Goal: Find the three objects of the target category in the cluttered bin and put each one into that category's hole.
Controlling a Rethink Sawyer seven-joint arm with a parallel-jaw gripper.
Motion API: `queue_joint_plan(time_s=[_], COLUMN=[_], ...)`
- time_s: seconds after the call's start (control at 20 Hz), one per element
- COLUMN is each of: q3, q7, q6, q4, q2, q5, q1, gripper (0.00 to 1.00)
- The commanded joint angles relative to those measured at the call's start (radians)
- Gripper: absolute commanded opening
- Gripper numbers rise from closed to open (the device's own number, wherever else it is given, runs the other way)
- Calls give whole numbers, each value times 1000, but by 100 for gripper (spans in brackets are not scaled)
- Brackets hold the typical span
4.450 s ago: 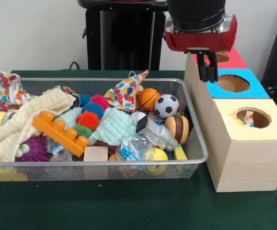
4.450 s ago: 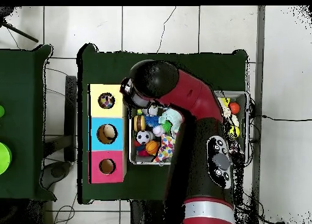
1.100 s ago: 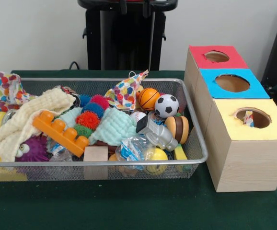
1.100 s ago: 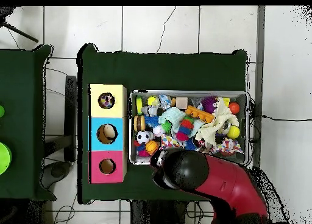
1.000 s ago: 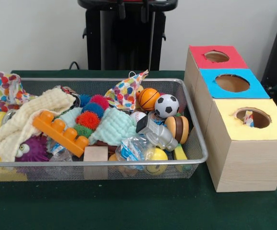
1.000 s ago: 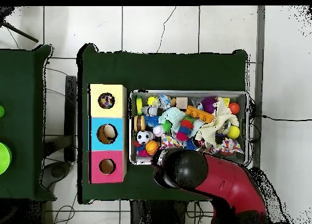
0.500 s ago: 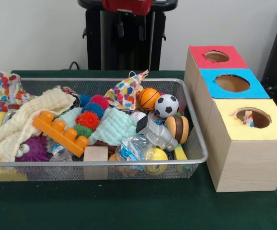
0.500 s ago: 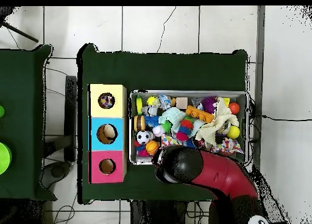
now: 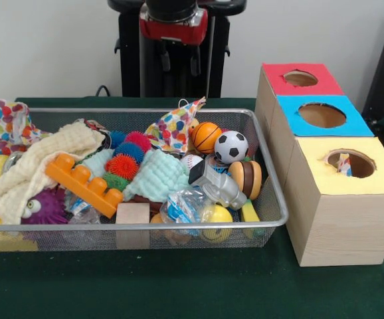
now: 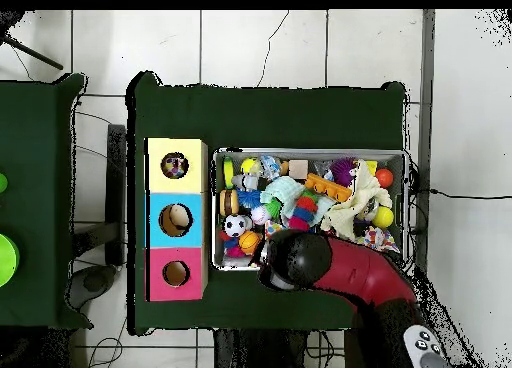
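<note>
A green-covered tabletop [image 9: 192, 292] stands on a pale tiled floor [image 10: 300, 44], before a plain light wall [image 9: 46, 46]. The wire-mesh bin [image 9: 272, 199] fills the tabletop's left and centre in the front view; just beside its right rim, apart from it, sits a pale wood-grain box row [image 9: 338, 226] whose tops are red, blue and yellow. A bare green strip runs along the near edge in front of bin and boxes, and another behind the bin. The red arm [image 10: 350, 274] enters from the bottom of the overhead view, its head over the bin's base-side rim; the claw [image 9: 179, 58] hangs above that far rim with its two fingers spread and empty. One polka-dot fabric piece [image 9: 174, 126] rests against the far wall mid-bin, beside a toy basketball [image 9: 206, 137]; another polka-dot piece [image 9: 11, 125] drapes the far left corner. A third scrap [image 9: 344, 165] shows inside the yellow-surrounded hole [image 9: 355, 159].
</note>
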Motion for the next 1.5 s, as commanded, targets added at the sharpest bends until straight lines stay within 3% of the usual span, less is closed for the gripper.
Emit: queue_joint_plan(time_s=[0.05,0.5,0.85,1.2,1.5], q3=[95,83,67,72,106], q7=[-46,-4,57,102,86], q6=[-115,-211,-196,-217,-227], q4=[-88,-136,-181,-168,-88], q2=[127,238,265,272,221], q5=[-62,-83,-62,-21,-8], q1=[-39,-21,38,75,58], gripper=[100,100,100,100,100])
